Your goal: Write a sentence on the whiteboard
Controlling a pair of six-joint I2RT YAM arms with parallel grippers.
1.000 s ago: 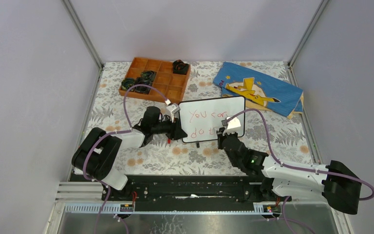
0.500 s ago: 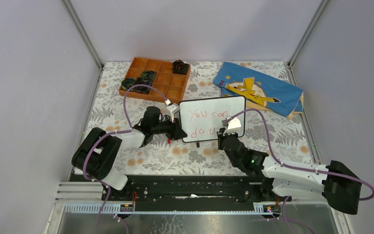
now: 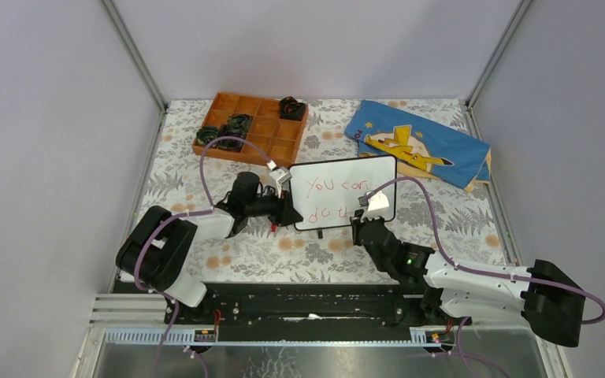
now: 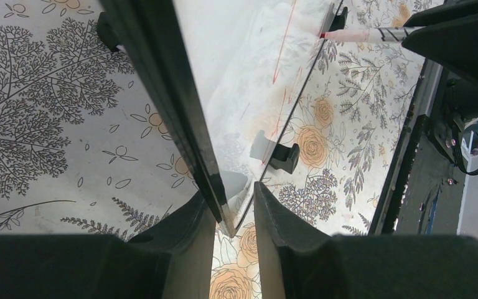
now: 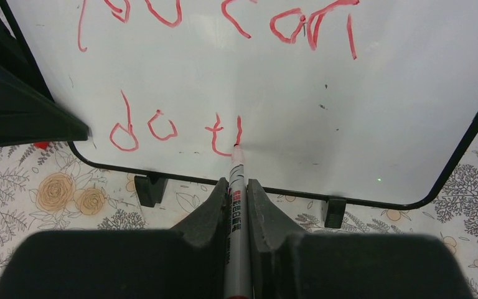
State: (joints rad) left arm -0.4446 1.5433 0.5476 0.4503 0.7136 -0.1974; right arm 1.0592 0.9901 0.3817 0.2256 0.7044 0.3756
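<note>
The left gripper (image 4: 233,205) squeezed the edge of the whiteboard (image 5: 379,112). The right gripper (image 5: 238,187) squeezed a red marker (image 5: 236,177), its tip touching the whiteboard.

The whiteboard (image 3: 345,191) has a smooth, glossy white face that catches faint reflections, set in a thin black frame that looks like plastic. The sentence (image 3: 327,187) is thin red marker ink, slightly uneven in weight. The marker (image 5: 235,171) has a smooth white plastic barrel with red print. The left claw (image 4: 233,208) and right claw (image 5: 237,190) look like matt black plastic. The tabletop (image 3: 283,253) carries a matt floral-printed covering. The blue cloth (image 3: 429,150) is soft and creased, and the orange tray (image 3: 272,146) looks matt.
</note>
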